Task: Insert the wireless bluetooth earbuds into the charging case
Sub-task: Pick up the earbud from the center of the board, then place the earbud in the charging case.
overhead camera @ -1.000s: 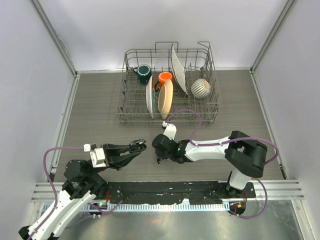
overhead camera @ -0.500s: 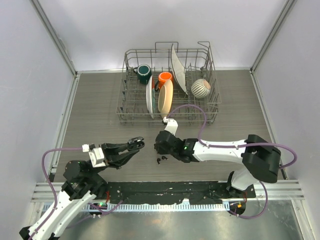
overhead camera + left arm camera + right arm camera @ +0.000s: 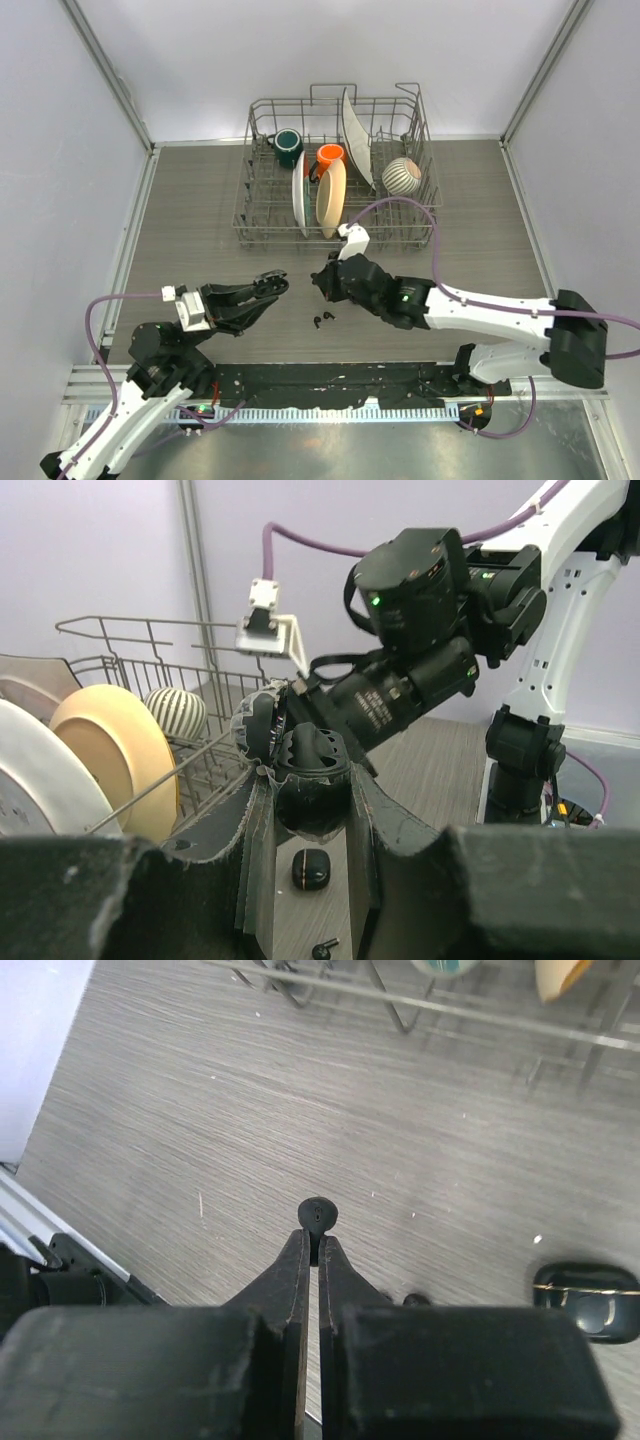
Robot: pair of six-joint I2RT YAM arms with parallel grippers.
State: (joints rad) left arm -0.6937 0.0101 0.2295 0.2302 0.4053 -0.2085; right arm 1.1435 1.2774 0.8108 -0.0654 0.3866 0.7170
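Near the front middle of the desk, just ahead of the dish rack, the two arms face each other, close but not touching. The right tool is pinched fully together on a tiny black earbud. The rounded bud pokes out past the tips, clear above the wood, and the short stem is presumably caught between the pads. The left tool is clamped on the charging case, a rounded black shell squeezed across its sides between the two fingers. Above the shell a darker part with hollows shows; it looks like the open pockets, though the view is too murky to be sure. Below, on the desk, lie two more earbuds and a glossy black oval object, a little apart from each other and touched by neither tool. The step in hand is probably carrying the held bud across to the case. The earbud should be almost weightless, hard and smooth — likely to twist or squirt out of a pinch if the pads press off-centre. The stem is therefore the sensible place to hold, as it leaves the bud free to seat in its pocket. The case is probably just as slick and rigid, and its curved sides give little purchase — a push from the bud could rock it in the left tool's grip, so the entry should be gentle and in line with the pocket.
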